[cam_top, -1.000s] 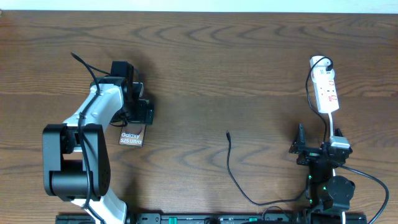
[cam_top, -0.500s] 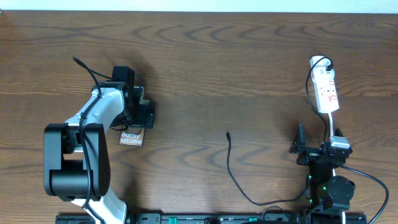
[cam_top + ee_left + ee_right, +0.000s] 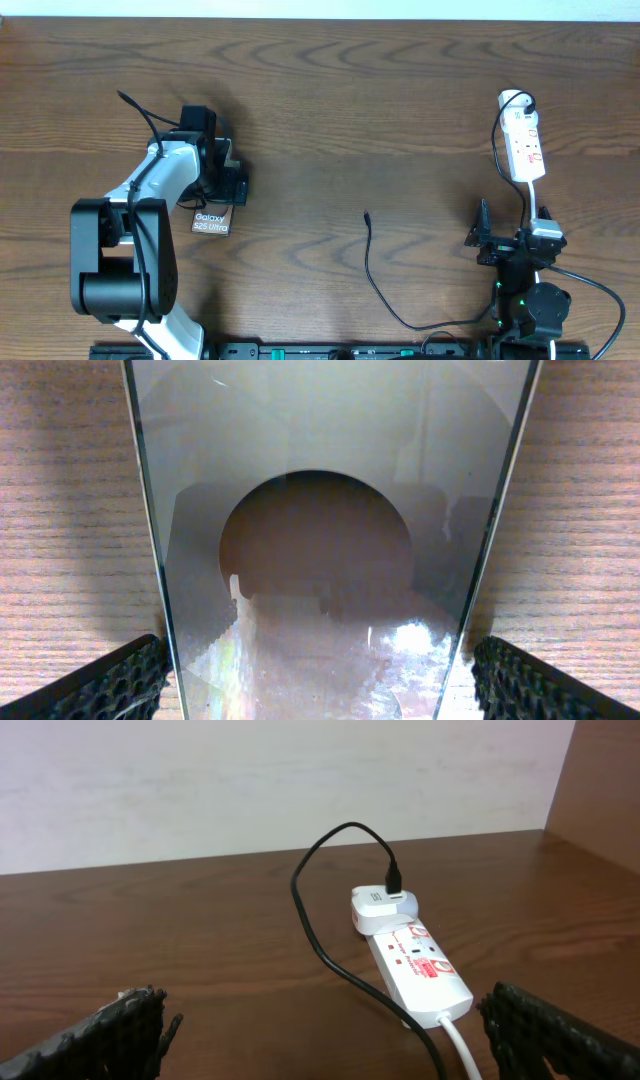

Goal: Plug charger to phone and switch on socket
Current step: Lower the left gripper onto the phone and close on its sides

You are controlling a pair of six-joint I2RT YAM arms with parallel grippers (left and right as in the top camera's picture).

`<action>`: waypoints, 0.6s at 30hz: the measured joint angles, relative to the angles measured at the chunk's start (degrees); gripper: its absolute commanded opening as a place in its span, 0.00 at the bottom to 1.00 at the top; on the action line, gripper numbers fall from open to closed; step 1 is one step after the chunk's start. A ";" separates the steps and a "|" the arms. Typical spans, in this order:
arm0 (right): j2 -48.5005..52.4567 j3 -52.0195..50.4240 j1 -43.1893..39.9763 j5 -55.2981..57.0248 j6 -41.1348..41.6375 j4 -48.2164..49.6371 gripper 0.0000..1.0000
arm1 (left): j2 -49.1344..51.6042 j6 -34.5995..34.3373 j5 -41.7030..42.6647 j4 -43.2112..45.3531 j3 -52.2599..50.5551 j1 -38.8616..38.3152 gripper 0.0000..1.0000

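The phone [image 3: 320, 510], glossy and reflective, lies flat on the wooden table and fills the left wrist view. In the overhead view its white-lettered end [image 3: 211, 222] sticks out from under my left gripper [image 3: 226, 180]. That left gripper [image 3: 325, 685] is open and straddles the phone, one pad [image 3: 115, 682] beside each long edge. The charger [image 3: 370, 255] is a thin black cable lying loose at mid-table, its plug tip [image 3: 367, 214] bare. The white socket [image 3: 524, 145] lies at the far right. My right gripper [image 3: 512, 232] is open just in front of the socket [image 3: 420, 965], holding nothing.
A white plug adapter [image 3: 380, 908] sits in the socket's far end, with a black cable [image 3: 318, 935] looping out of it toward me. A white lead [image 3: 462, 1050] leaves the socket's near end. A pale wall stands behind the table.
The left arm shifted slightly toward the near edge over the phone, then stayed still. The right arm, charger and socket have not moved.
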 measured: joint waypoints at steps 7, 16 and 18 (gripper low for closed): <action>0.00 0.00 0.00 0.00 -0.02 0.00 0.99 | 0.00 0.90 0.00 0.72 -0.11 0.00 0.97; 0.00 0.00 0.00 0.00 -0.02 0.00 0.99 | 0.00 1.11 -0.07 1.79 -0.85 0.00 0.98; 0.00 0.00 0.00 0.00 0.00 0.00 0.99 | 0.00 1.11 -0.11 1.79 -0.85 0.00 0.98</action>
